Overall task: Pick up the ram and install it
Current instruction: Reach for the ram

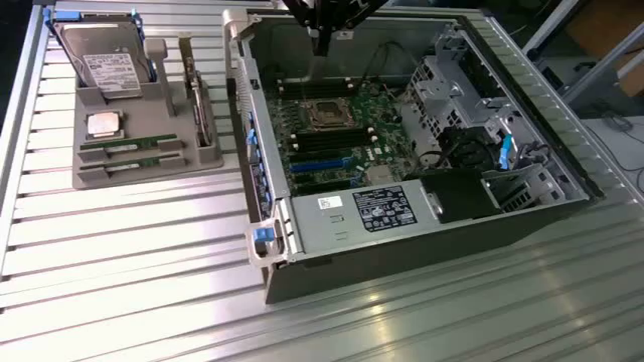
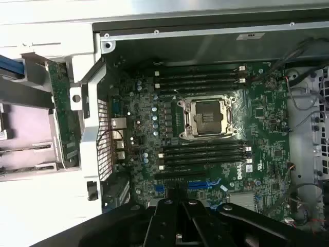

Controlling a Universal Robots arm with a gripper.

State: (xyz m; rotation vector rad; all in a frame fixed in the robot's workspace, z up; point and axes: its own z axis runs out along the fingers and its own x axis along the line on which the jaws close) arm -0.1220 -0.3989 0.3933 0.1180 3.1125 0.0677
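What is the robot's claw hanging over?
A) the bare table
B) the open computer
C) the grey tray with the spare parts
B: the gripper hangs above the open computer, and the wrist view looks straight down onto its motherboard.

The arm hangs from above over the open computer case (image 1: 423, 253), wrist pointing straight down — its gripper (image 1: 322, 47) sits above the case's inside, close to one end wall, black fingers (image 2: 163, 216) pressed together, holding nothing.
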